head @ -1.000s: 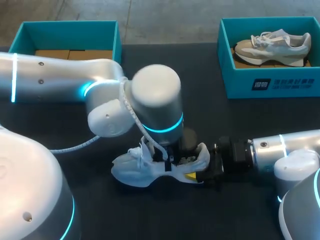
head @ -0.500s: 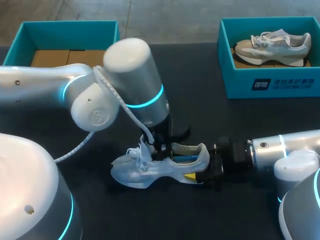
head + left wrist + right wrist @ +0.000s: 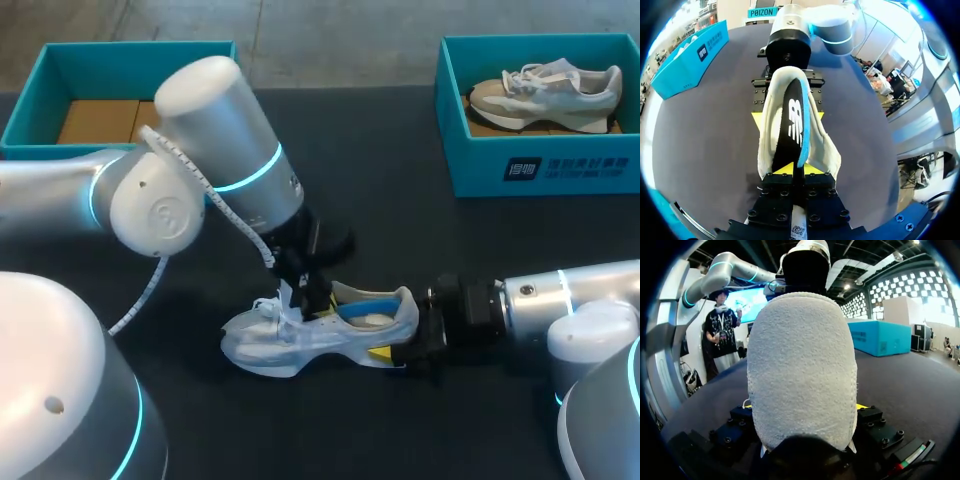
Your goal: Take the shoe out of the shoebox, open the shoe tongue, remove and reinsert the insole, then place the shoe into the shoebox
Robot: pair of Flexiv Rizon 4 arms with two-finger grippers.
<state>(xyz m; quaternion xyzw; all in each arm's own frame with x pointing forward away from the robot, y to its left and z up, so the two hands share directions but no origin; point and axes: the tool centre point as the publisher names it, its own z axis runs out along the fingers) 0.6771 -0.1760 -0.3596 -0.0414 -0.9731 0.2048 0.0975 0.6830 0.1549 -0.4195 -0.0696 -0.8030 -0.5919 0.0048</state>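
Left wrist view: left fingers (image 3: pixel 781 171) pinch insole (image 3: pixel 792 117) inside shoe (image 3: pixel 771 112).

Right wrist cam: shoe (image 3: pixel 802 365) heel-on and filling most of the view, fuzzy off-white heel fabric facing the lens. Right gripper (image 3: pixel 803 407) has it clamped, a black finger block hard against each side of the heel and a thin yellow sliver of tip showing on each side. Heel sits low between the fingers and hides the rest of the shoe. Left arm (image 3: pixel 805 265) is straight beyond the shoe, its black end and white link rising above the heel top; its fingers are hidden behind the heel. Teal shoebox (image 3: pixel 880 337) stands on the dark table (image 3: pixel 910 380), well ahead of the gripper and off to one side.
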